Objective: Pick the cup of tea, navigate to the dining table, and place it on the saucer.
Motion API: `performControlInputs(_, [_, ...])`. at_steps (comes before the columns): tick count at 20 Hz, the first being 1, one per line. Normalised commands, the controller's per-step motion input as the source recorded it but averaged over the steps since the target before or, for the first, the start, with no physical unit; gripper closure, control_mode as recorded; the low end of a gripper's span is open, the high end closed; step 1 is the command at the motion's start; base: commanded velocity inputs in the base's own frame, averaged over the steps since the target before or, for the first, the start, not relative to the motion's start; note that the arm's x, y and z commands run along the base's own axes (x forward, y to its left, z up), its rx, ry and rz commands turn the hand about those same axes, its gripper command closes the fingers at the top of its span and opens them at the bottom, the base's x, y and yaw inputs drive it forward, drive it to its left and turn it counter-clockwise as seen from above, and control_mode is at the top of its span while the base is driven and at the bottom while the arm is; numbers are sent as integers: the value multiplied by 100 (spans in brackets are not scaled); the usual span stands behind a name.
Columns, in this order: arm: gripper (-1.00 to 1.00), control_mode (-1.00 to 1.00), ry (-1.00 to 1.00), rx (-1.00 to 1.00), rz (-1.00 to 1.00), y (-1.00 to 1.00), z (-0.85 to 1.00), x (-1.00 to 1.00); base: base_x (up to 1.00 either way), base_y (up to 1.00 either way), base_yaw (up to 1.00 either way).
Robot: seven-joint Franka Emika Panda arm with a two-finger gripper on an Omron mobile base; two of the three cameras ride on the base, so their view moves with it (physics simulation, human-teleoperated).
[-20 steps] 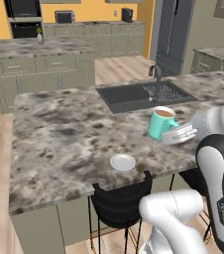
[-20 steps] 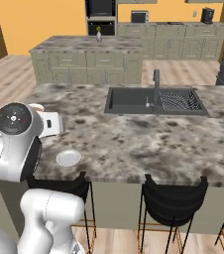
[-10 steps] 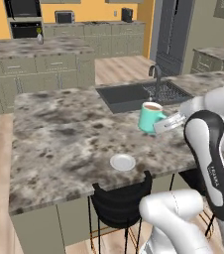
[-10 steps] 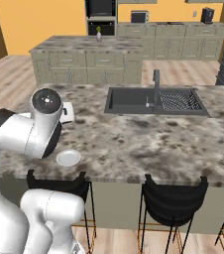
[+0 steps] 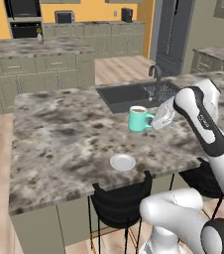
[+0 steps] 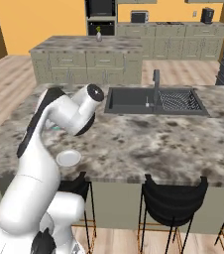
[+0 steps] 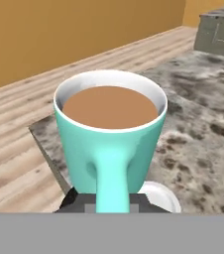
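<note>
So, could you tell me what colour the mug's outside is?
Teal-green, with a white inner rim; the cup of tea shows best in the hand view.

saucer (image 7: 158,196) mostly behind cup of tea (image 7: 110,134), tool (image 7: 109,203) tips hidden

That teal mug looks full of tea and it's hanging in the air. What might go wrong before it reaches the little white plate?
The teal-green mug is nearly brimful of brown tea and held by its handle alone, so a tilt or jolt may spill it. It hangs above the granite island top, short of the small white saucer; lowering now would probably miss. The gripper may slip.
</note>
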Motion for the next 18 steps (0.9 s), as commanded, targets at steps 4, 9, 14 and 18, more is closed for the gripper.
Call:
performControlInputs(4, [100,-100,11,-1,40,-5,-59,95,0,0,0])
performControlInputs(9, [100,-100,24,0,25,0,-1,13,0,0,0])
performControlInputs(14, [100,-100,-19,4,7,-1,-66,-36,0,0,0])
performControlInputs(18, [100,-100,-35,4,0,0,-99,-5,0,0,0])
